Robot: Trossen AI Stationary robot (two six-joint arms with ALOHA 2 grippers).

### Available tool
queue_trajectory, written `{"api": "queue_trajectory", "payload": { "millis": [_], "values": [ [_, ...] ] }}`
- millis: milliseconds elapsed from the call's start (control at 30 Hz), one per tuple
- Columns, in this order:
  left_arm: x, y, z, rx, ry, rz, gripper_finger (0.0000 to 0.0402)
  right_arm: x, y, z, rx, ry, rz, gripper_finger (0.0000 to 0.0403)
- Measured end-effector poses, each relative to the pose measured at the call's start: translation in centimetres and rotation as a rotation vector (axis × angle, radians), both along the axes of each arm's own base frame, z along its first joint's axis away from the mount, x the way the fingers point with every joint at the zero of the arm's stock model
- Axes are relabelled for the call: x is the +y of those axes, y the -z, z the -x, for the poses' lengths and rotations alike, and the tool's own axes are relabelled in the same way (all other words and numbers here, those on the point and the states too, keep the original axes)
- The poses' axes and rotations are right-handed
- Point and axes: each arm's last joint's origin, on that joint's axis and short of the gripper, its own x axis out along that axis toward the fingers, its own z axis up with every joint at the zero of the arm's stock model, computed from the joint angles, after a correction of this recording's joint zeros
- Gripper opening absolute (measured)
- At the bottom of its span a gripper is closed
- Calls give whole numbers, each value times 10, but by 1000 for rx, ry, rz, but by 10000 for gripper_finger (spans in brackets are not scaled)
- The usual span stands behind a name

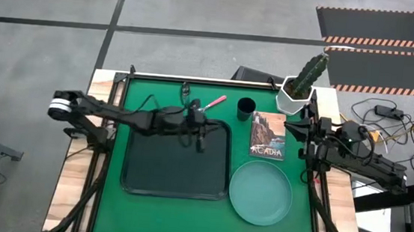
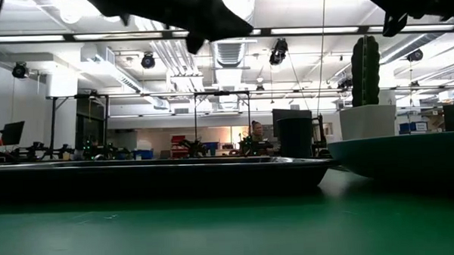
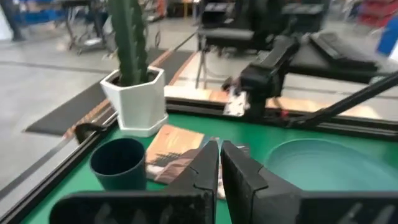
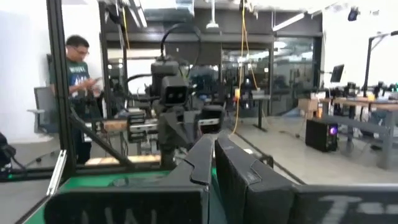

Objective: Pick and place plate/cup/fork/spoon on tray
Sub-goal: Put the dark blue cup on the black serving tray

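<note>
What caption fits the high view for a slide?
Left claw over the tray's far edge near the fork; plate and cup wait on the mat.

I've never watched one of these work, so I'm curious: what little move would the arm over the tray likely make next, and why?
Probably the left gripper, above the tray's far edge with fingers nearly closed and empty, should open and shift toward the fork lying just beyond the tray. Nothing sits on the tray yet; the cup and plate rest off it too.

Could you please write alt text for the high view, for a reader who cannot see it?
The left gripper hangs over the far edge of an empty black tray on a green mat. The teal plate sits right of the tray; the fork and dark cup lie beyond it.
</note>
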Motion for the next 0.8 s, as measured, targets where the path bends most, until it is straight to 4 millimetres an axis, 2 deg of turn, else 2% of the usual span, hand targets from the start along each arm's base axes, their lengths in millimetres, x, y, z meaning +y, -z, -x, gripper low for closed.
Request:
{"api": "queue_trajectory", "payload": {
  "millis": [200,333,667,800],
  "values": [
    [19,-9,-36,169,-29,-38,1,2,-10,4,-2,-12,8,9],
    [31,-10,-55,219,-34,-94,2,3,-11,5,1,-55,30,9],
    [66,19,-87,249,-52,-81,2,4,-11,5,-1,-68,34,9],
    [70,31,-107,236,-15,-21,2,4,-12,6,-7,-71,23,9]
  ]
}}
